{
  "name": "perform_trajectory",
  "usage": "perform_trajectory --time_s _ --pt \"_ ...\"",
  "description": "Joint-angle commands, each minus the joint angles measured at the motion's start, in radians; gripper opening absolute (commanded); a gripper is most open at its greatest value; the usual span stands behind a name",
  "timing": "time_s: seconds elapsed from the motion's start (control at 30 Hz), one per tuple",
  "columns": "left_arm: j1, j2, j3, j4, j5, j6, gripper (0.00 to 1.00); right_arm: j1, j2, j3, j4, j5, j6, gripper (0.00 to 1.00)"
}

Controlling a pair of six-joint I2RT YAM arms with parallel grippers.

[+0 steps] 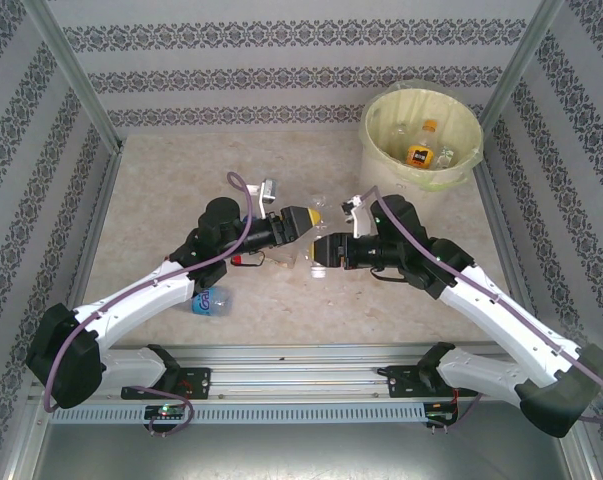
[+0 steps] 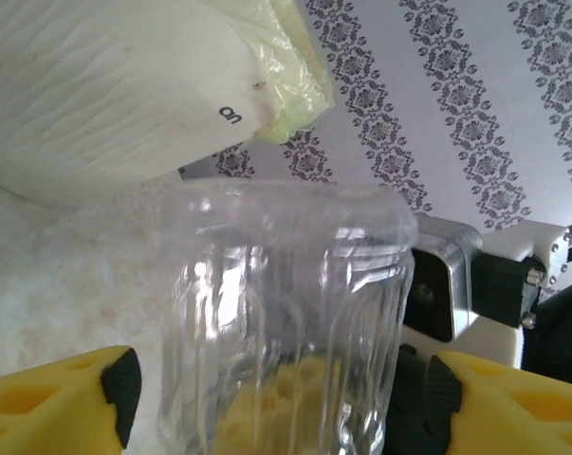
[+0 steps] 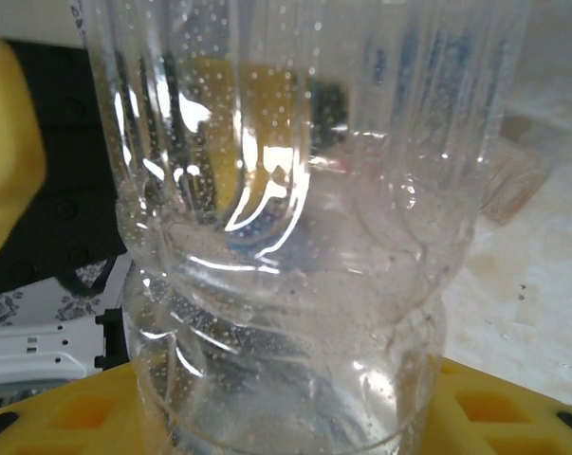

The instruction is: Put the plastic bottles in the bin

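Observation:
A clear plastic bottle without a label hangs over the middle of the table, between my two grippers. My left gripper stands open around it; in the left wrist view a gap shows between the bottle and the left black pad. My right gripper comes from the other side. Its yellow fingers press on both sides of the same bottle. The bin, a cream-white bucket with a pale yellow bag, stands at the back right and holds several bottles, one with an orange label.
A bottle with a blue label lies under my left arm. A red-capped bottle lies beside the left wrist. The bin wall rises close behind the held bottle. Metal frame posts and patterned walls close in the table.

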Motion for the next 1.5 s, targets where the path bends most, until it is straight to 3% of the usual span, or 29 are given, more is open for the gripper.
perform_trajectory --time_s 0.0,0.2,0.3,0.4,0.7,0.97,1.2,1.47 --pt "0.006 -0.049 0.029 0.028 0.007 0.003 0.99 -0.029 -0.04 0.036 -0.02 -0.004 -0.02 0.48" --pt "0.006 -0.148 0.092 -0.168 -0.038 0.141 1.0 -0.118 -0.069 0.089 -0.095 0.014 -0.051 0.48" --pt "0.006 -0.204 0.086 -0.175 0.01 0.191 1.0 -0.161 -0.064 0.155 -0.153 0.06 -0.095 0.48" --pt "0.006 -0.277 0.074 -0.226 0.013 0.221 1.0 -0.217 -0.035 0.25 -0.224 0.119 -0.141 0.48" --pt "0.006 -0.491 0.02 -0.498 -0.127 0.321 1.0 -0.372 0.175 0.616 -0.406 0.406 -0.287 0.46" --pt "0.006 -0.543 0.002 -0.58 -0.158 0.313 1.0 -0.494 0.439 0.876 -0.429 0.464 -0.37 0.45" --pt "0.006 -0.534 0.015 -0.604 -0.173 0.32 1.0 -0.538 0.678 1.097 -0.508 0.543 -0.462 0.44" --pt "0.005 -0.539 0.028 -0.641 -0.186 0.328 1.0 -0.528 0.814 1.15 -0.534 0.448 -0.505 0.43"
